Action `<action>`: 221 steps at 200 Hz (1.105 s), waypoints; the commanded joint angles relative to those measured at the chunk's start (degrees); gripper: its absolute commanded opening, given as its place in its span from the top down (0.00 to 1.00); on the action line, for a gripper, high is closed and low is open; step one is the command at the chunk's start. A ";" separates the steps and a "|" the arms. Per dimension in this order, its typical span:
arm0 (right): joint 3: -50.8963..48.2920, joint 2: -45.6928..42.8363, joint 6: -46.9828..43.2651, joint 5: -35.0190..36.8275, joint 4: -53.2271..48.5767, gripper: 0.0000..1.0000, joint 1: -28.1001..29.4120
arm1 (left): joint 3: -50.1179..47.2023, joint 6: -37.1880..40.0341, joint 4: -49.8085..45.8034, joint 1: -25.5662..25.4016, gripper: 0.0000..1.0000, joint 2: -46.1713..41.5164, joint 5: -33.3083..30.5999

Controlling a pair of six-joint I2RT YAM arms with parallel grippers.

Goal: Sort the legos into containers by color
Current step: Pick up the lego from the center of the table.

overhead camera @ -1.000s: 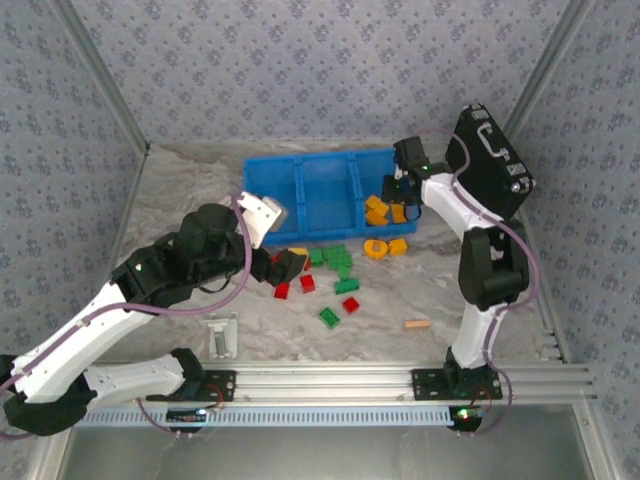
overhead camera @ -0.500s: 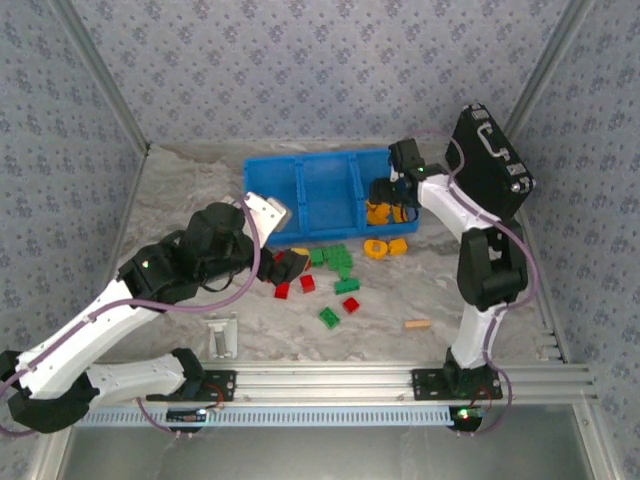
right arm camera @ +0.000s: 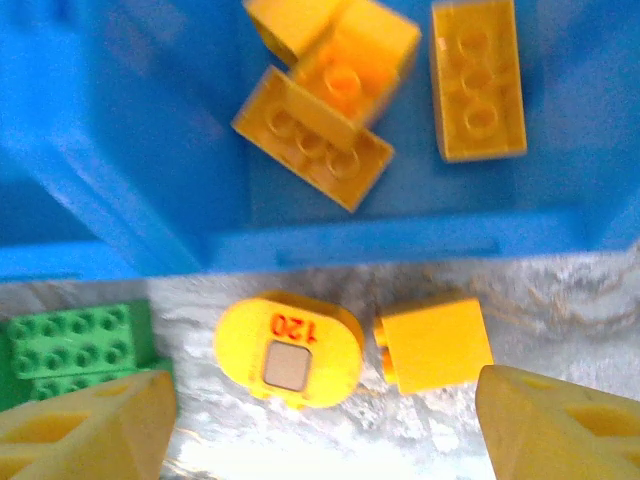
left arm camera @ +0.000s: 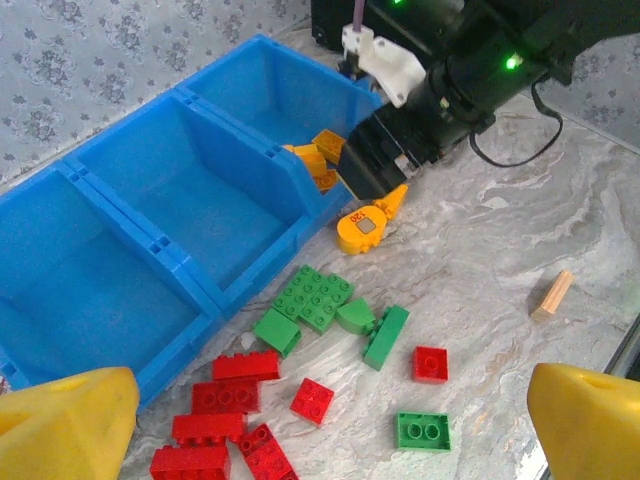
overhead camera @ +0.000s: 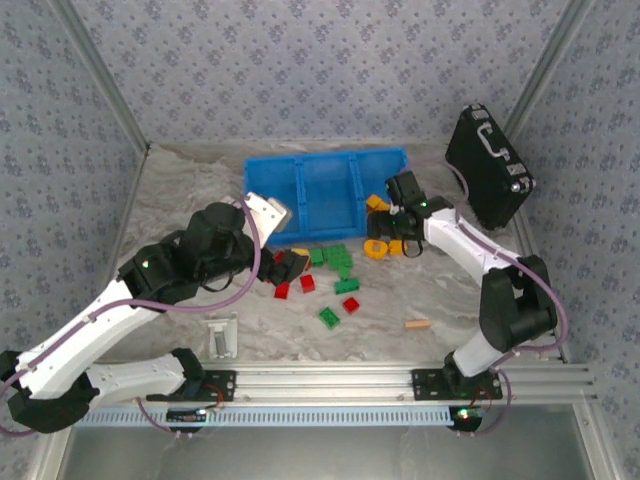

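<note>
Grey marbled worktop [overhead camera: 180, 200] carries the legos [overhead camera: 338, 262]. Left pincer [left arm camera: 330, 415] gapes wide, empty, near red bricks [left arm camera: 232, 366]. Green bricks [left arm camera: 315, 297] lie centre, below the blue containers [overhead camera: 325, 190], whose right-hand bin [left arm camera: 260, 90] holds orange-yellow bricks [right arm camera: 478, 85]. Rounded yellow piece [right arm camera: 288, 347] reads "120". Right pincer [right arm camera: 320, 420] stands parted, empty.

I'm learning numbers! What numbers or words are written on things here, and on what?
"120": red digits atop the rounded orange-yellow plastic piece, on the marble table beside the bright blue plastic bins.
The small white card at the table's near edge: too small to read.
No other text shows.
</note>
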 commanded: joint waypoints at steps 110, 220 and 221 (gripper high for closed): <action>0.72 11.66 8.48 2.44 3.20 0.10 7.75 | -1.76 0.28 -0.32 -0.37 0.00 -5.17 -1.03; 0.04 10.61 8.42 9.29 0.80 0.11 8.79 | -1.99 -0.01 -0.66 -0.40 0.00 -6.17 -1.28; 0.13 10.65 8.42 9.29 0.74 0.11 8.81 | -2.03 -0.04 -0.57 -0.41 0.00 -6.17 -1.28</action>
